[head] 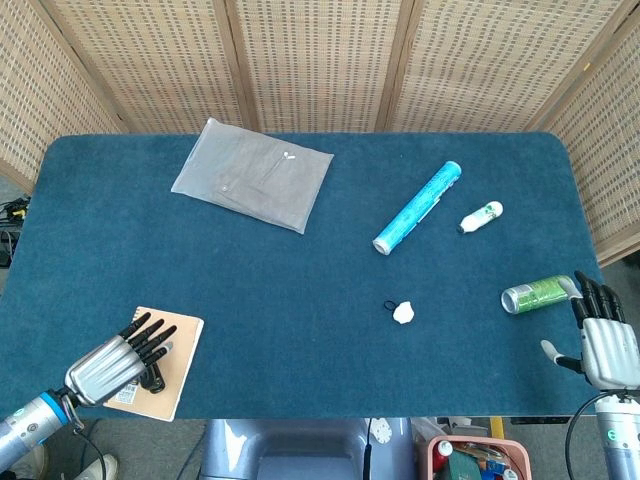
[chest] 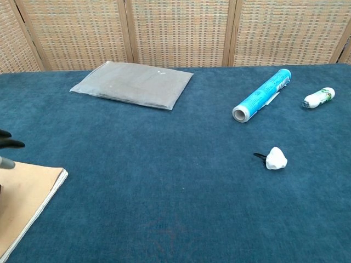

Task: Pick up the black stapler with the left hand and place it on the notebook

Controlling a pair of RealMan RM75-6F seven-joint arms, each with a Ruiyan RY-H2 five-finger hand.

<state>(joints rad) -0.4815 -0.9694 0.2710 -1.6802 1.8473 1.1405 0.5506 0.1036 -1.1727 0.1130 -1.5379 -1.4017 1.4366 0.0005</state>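
Note:
The tan notebook (head: 181,357) lies at the table's front left corner; the chest view shows its corner (chest: 30,197) too. My left hand (head: 108,364) hovers over its left part with the fingers spread and nothing in them. Just under those fingers a small black shape, seemingly the black stapler (head: 152,379), rests on the notebook, mostly hidden by the hand. In the chest view only the left hand's fingertips (chest: 10,144) reach in at the left edge. My right hand (head: 603,342) stands at the front right edge, fingers apart and empty.
A grey packet (head: 252,174) lies at the back left. A blue tube (head: 417,207) and a white bottle (head: 481,216) lie at the back right. A green can (head: 538,293) lies next to my right hand, and a small white object (head: 403,312) sits mid-table.

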